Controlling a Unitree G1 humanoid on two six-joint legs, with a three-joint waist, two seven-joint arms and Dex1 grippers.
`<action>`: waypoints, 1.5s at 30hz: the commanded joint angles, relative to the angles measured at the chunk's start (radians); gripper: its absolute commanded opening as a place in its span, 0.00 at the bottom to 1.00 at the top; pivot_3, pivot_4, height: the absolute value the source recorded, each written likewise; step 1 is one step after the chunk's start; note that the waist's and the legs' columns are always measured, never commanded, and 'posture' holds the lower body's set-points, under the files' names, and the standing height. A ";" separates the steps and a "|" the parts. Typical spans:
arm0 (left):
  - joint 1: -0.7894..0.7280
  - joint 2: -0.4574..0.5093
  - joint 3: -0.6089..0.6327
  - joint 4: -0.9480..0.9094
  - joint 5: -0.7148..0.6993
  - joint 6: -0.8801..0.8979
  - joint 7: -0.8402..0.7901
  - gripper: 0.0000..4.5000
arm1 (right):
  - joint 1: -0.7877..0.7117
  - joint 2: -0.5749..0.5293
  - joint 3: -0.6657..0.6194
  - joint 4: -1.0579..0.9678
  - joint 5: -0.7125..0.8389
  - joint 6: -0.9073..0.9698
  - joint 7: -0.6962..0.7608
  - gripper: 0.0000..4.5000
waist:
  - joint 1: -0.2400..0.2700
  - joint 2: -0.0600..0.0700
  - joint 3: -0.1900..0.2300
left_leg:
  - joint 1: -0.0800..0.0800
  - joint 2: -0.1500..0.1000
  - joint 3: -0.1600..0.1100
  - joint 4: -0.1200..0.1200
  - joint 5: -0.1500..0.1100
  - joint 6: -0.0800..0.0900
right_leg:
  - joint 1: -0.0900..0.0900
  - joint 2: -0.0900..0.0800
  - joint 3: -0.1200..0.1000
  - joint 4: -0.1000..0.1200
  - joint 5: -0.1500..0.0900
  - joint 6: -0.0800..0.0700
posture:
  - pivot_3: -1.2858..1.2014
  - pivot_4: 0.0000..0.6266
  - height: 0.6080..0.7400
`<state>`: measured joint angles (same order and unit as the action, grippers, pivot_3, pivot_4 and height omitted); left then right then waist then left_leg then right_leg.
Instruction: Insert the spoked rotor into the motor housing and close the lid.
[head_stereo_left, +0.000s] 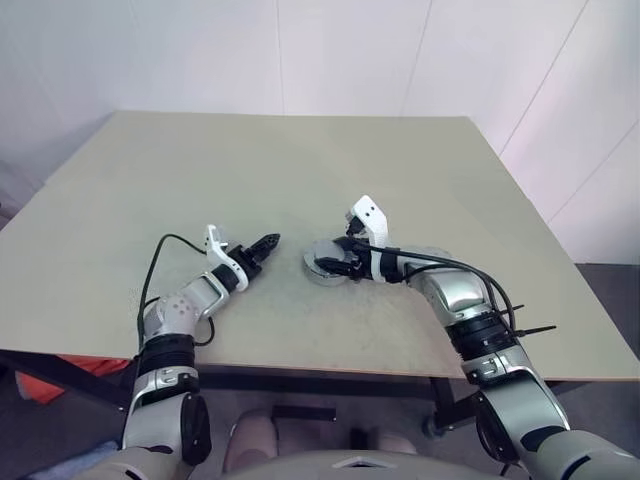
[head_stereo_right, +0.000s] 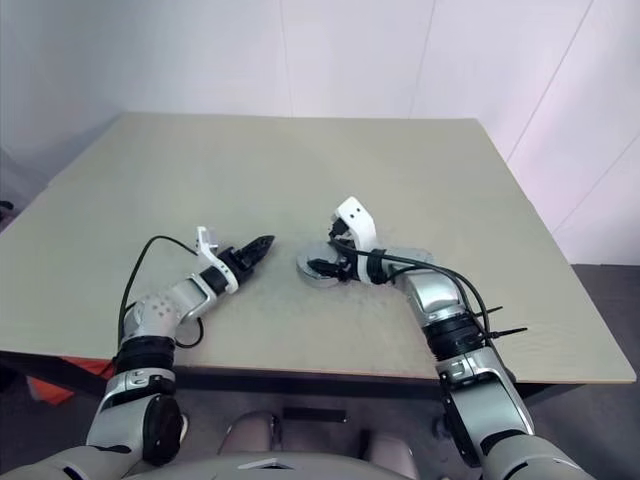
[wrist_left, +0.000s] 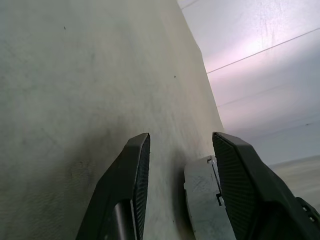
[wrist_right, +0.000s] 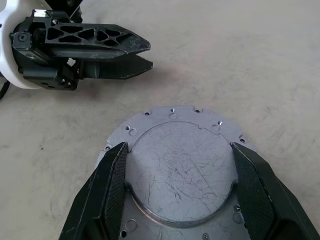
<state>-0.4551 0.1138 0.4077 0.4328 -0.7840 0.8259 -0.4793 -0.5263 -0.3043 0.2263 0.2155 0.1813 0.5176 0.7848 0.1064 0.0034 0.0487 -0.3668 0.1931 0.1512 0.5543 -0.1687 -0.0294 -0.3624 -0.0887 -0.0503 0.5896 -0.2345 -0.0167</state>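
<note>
Tabletop (head_stereo_left: 300, 180): lid (wrist_right: 182, 170) between right jaws.

You see the table (head_stereo_left: 150, 180) with the lid (head_stereo_left: 322, 264) lying near its middle. Your right gripper (head_stereo_left: 338, 257) sits over the lid, one finger on either side of it. Your left gripper (head_stereo_left: 267, 243) hovers just left, pointing toward it.
</note>
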 joint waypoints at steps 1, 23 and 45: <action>-0.011 0.003 0.003 -0.027 -0.014 -0.006 -0.006 0.47 | 0.007 -0.017 0.013 -0.034 -0.047 -0.063 -0.020 0.69 | -0.001 0.000 0.000 | 0.000 0.000 0.000 0.000 0.000 0.000 | 0.000 0.000 0.000 0.000 0.000 0.000 | 0.52 0.00 1.00; -0.010 0.001 -0.002 -0.020 -0.008 -0.014 -0.008 0.47 | -0.001 0.040 -0.032 -0.137 0.038 -0.024 -0.010 0.69 | -0.010 0.000 0.003 | -0.006 0.000 0.001 0.000 0.000 0.001 | -0.005 0.000 -0.001 0.000 0.000 0.000 | 0.52 0.00 1.00; -0.005 0.002 0.001 -0.024 -0.009 -0.016 -0.007 0.47 | 0.004 -0.011 0.028 -0.008 -0.080 -0.086 -0.012 0.69 | -0.008 0.000 0.003 | -0.005 0.000 0.001 0.008 -0.001 0.002 | -0.001 0.000 -0.001 0.003 0.000 -0.001 | 0.52 0.00 1.00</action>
<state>-0.4526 0.1131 0.4054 0.4329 -0.7836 0.8242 -0.4791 -0.5047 -0.3026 0.2573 0.1995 0.1159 0.4361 0.7719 0.0979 0.0038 0.0515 -0.3718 0.1930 0.1519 0.5626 -0.1698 -0.0273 -0.3637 -0.0891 -0.0511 0.5931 -0.2342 -0.0172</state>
